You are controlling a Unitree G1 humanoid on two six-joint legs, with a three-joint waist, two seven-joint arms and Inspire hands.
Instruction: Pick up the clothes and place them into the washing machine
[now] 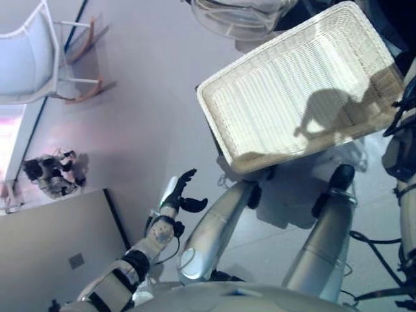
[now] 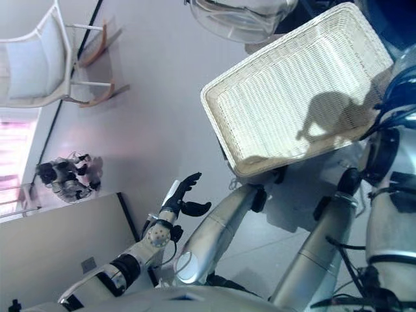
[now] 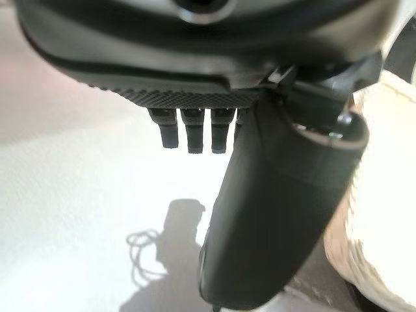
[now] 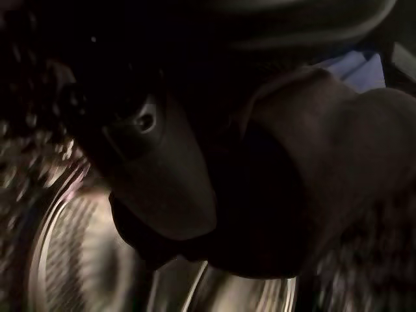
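The white wicker basket [image 1: 299, 91] stands before me with no clothes lying in it. A clear round washing machine door [image 1: 240, 16] shows at the far edge, just beyond the basket. My left hand [image 1: 179, 195] hangs low on the left, apart from the basket, its fingers [image 3: 188, 133] straight and holding nothing. My right arm runs up the right edge of the eye views, and its hand does not show there. In the right wrist view my right hand [image 4: 156, 175] is a dark bulk over a shiny ribbed metal drum [image 4: 71, 253]. A dark brownish mass [image 4: 338, 169] lies against it; whether that is cloth is unclear.
A white chair [image 1: 32, 58] stands at the far left on the pale floor. A small dark-and-white machine [image 1: 52, 174] sits on the floor by the left wall. A beige panel [image 1: 52, 247] fills the lower left corner. The basket's rim [image 3: 383, 214] shows beside the left hand.
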